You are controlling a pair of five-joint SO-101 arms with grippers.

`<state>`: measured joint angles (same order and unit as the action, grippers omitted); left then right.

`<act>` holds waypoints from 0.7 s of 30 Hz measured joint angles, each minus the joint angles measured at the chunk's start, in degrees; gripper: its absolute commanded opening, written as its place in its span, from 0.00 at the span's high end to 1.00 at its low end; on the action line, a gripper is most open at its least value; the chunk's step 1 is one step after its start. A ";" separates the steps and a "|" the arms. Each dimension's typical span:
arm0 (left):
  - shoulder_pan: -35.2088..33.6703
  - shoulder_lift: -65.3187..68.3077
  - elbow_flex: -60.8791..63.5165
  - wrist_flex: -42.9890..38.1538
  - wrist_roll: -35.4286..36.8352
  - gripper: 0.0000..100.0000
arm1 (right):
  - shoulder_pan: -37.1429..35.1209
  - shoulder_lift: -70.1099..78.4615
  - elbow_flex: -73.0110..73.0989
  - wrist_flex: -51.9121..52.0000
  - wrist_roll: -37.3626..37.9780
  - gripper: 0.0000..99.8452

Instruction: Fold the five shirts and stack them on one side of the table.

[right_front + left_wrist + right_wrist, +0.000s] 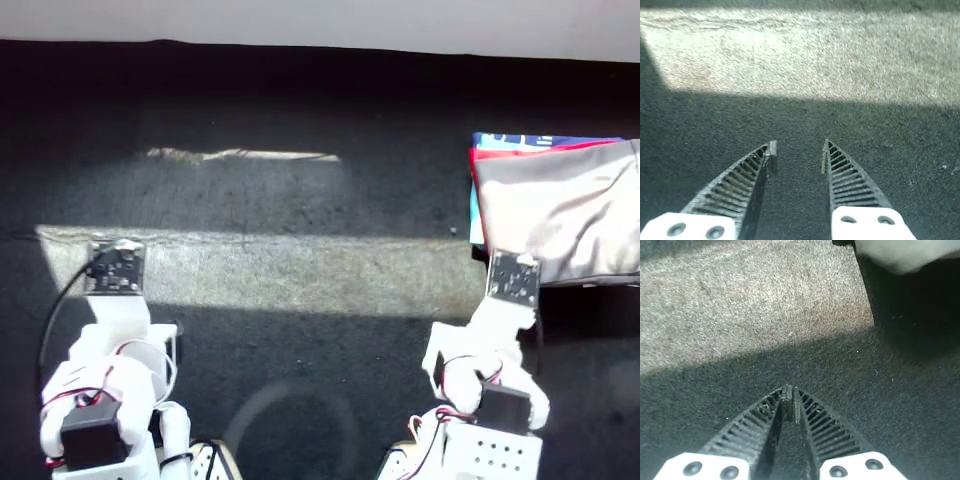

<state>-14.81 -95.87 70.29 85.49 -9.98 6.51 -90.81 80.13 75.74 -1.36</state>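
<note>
1. Nearest, at the near left, the left arm point(100, 380) is sitting over the worktop point(300, 100), which is covered in a dark, fuzzy material. The left end effector point(798, 155) is pointing down at this covering with its jaws parted and nothing between them.
2. At the near right, the right arm point(485, 370) is sitting in much the same pose. The right end effector point(790, 401) is hanging over the dark covering with its jaws pressed together on nothing.
3. Just beyond both end effectors, a band of sunlight point(300, 270) is crossing the worktop from left to right.
4. Farther off, at the right edge, the stack of shirts point(560, 210) is lying folded, just beyond the right arm.
   - A grey shirt point(580, 190) is lying on top.
   - A red edge point(530, 150) and a blue edge point(510, 139) are peeping out along the far side.
   - I cannot tell how many layers are lying underneath.
   - The pile's pale near corner is also showing in the right wrist view point(900, 252).
5. Judging from this, the stacking seems to be at or near its end, since neither end effector is carrying cloth and the pile is already sitting on one side.
   - If a shirt is waiting somewhere out of sight, the next move is calling for the right end effector to open and both arms to spread that shirt flat in the middle.
   - Otherwise, the next move is calling only for drawing both arms back to rest.
</note>
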 measured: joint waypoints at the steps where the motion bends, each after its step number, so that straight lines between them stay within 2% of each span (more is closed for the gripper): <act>1: 1.32 -1.67 2.55 0.00 0.00 0.84 | 0.00 -2.46 2.90 -0.35 0.00 0.98; 6: 3.69 -7.38 12.13 -0.44 0.18 0.84 | 0.18 -12.48 13.63 -0.70 -0.35 0.98; 13: 3.87 -7.38 13.71 -1.05 0.18 0.85 | -0.09 -13.19 15.65 -3.52 -1.32 0.98; 17: 3.87 -7.38 14.42 -2.11 4.04 0.98 | -0.09 -13.19 15.65 -3.69 -1.32 0.98; 21: 3.87 -7.38 16.18 -3.52 5.80 0.99 | -0.09 -13.19 15.65 -3.69 -1.32 0.99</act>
<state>-10.95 -103.25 86.46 81.98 -4.18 6.42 -104.00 95.78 72.04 -2.68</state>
